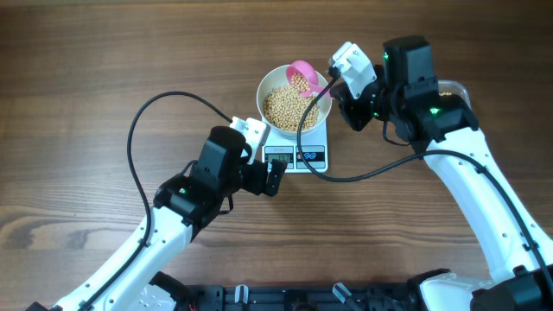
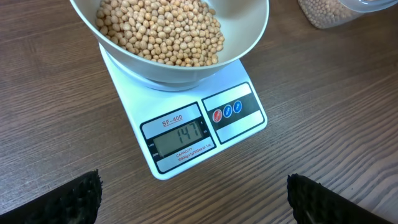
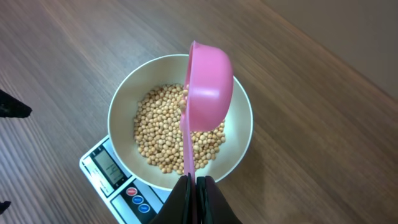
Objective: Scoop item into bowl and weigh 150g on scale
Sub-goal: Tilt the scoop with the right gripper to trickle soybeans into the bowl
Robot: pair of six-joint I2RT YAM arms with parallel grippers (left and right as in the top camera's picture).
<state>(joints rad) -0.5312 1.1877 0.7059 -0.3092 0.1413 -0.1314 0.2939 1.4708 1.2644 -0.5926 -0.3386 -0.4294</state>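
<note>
Over the bowl, the right claw squeezed the tipped pink scoop; the left claw stood wide. It probably needed only a few more beans.

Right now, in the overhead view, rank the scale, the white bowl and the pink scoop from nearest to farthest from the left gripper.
Measured from the left gripper:
1. scale: just ahead of the open fingers, with its display edge nearest.
2. bowl: sits on the scale, behind the display.
3. pink scoop: tipped over the bowl's far rim.
</note>
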